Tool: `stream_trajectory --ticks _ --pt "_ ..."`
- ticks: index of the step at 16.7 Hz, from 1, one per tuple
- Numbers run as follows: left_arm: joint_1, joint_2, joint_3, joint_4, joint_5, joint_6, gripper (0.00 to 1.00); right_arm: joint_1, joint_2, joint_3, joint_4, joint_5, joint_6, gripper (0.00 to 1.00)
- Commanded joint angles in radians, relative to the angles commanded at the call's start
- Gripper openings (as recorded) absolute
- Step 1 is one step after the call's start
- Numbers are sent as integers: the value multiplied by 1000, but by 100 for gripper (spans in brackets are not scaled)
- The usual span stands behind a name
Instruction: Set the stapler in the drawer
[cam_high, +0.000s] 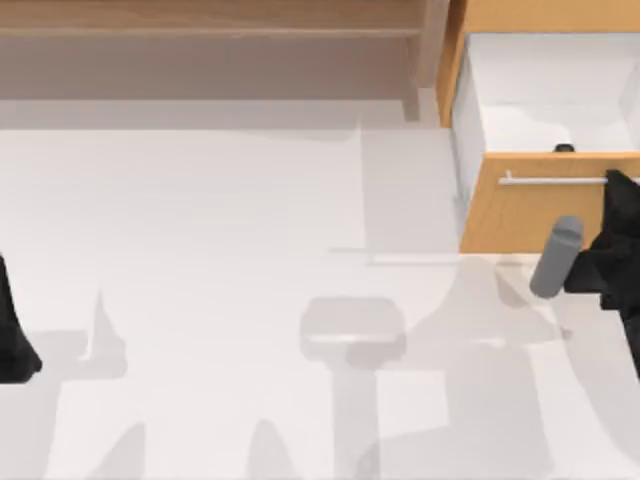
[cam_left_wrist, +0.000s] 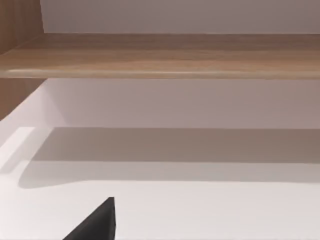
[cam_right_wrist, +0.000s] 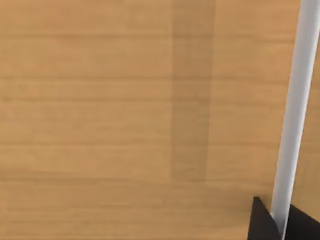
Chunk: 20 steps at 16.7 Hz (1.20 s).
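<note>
Two arms showed from above: left gripper (cam_high: 14, 345) parked at the frame's left edge, right gripper (cam_high: 613, 184) at the upper right, on the thin silver bar handle (cam_high: 550, 180) of the open orange-tan wooden-fronted drawer (cam_high: 515, 220). A small black shape, seemingly the stapler (cam_high: 565, 148), lay inside the drawer, just behind its front. The left wrist view faced the dull brown wooden shelf (cam_left_wrist: 160, 55). In the right wrist view, black fingertips (cam_right_wrist: 261, 222) were clenched on the handle, probably to move the drawer.

Overhead camera; right wrist apparently against drawer (cam_right_wrist: 125, 110)

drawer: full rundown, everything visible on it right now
The drawer sits at the top view's right, pulled open from the shelf unit. Its front looks like orange-tan wood with horizontal grain; the inner walls are white. A thin silver bar handle runs across the front. The right gripper is at the handle's right end, jaws either side of the bar in the right wrist view. A small dark shape peeks just behind the front panel, too little to identify.
</note>
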Motion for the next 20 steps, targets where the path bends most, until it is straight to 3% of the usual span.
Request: stream_trajectory --ticks 8,15,20 --pt "0 0 0 0 0 0 100 -62 69 223 -151 -62 -2 0" --pt "0 0 0 0 0 0 100 -70 86 257 -182 -73 -2 0" --pt "0 0 0 0 0 0 100 -98 145 447 -276 -95 0 0"
